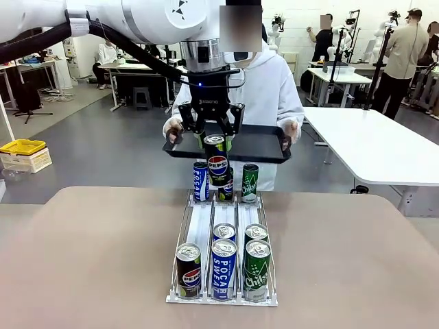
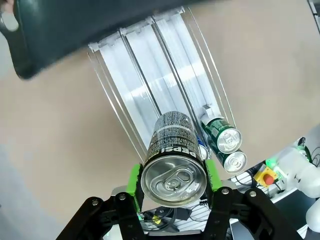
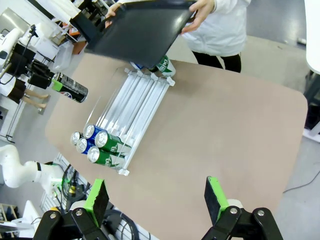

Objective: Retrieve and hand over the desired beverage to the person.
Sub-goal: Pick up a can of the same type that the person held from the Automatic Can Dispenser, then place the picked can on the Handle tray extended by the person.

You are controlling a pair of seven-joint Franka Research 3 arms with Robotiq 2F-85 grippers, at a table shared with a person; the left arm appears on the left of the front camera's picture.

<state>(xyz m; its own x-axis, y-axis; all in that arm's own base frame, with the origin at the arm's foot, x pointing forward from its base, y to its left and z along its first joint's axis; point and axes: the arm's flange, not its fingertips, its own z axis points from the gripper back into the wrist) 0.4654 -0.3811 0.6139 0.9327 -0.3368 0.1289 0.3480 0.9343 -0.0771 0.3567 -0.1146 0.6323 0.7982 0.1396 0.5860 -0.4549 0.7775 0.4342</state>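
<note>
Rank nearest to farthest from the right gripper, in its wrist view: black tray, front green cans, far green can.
1. Front green cans, near end of rack.
2. Far green can, rack's far end.
3. Black tray, held by the person.

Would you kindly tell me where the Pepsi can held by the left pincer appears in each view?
Front view: the Pepsi can hangs at centre, before the black tray.
Left wrist view: the can is at bottom centre, top toward the camera, between green pads.
Right wrist view: the can is at the left edge, above middle.
Shared landmark: the three-lane can rack.
</note>
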